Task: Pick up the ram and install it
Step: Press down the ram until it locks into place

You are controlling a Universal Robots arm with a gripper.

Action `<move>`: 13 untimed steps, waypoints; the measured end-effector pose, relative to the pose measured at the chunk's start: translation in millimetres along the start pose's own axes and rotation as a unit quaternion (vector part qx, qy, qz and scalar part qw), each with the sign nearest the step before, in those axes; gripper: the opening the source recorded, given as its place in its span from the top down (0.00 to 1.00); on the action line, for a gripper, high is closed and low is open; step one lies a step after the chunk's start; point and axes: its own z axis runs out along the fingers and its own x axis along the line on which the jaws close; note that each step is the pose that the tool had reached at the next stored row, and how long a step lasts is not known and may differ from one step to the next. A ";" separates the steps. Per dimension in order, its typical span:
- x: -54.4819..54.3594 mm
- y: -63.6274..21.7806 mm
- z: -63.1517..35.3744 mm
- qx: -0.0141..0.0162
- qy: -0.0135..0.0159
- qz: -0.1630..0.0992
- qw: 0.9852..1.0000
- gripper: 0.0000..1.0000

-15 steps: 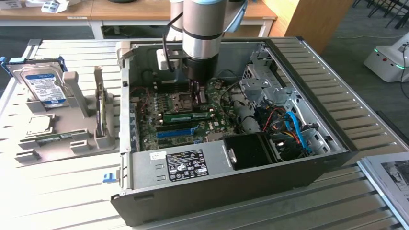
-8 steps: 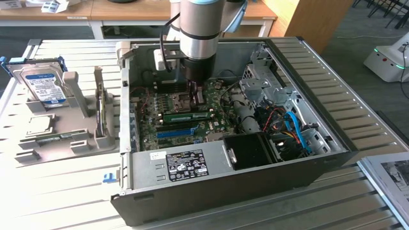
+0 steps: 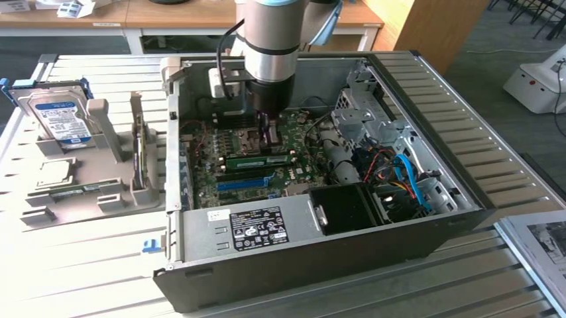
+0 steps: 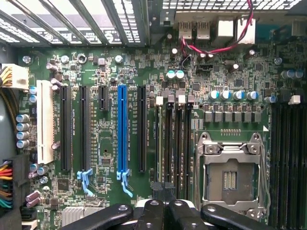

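The ram (image 3: 257, 160) is a green stick with black chips, standing on edge in a memory slot of the motherboard (image 3: 292, 175) inside the open computer case. My gripper (image 3: 264, 132) hangs over the board just behind the ram, near the CPU socket (image 4: 230, 177). In the wrist view my gripper (image 4: 165, 205) is shut with nothing between its black fingers (image 4: 149, 211). Beyond the fingertips run the black memory slots (image 4: 175, 139), and the long blue slot (image 4: 122, 129) lies further to one side.
The case walls (image 3: 460, 165) and drive cage (image 3: 358, 109) ring the board. The black fan housing (image 3: 349, 209) and cables (image 3: 402, 175) sit at the exterior view's right. On the exterior view's left a grey fixture (image 3: 89, 192) holds a hard drive (image 3: 57, 119).
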 end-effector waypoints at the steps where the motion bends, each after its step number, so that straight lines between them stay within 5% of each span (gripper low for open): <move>1: 0.0 0.8 0.0 0.000 0.000 0.000 1.000 0.90; 13: 0.1 8.5 -0.2 0.000 0.000 0.000 1.000 0.90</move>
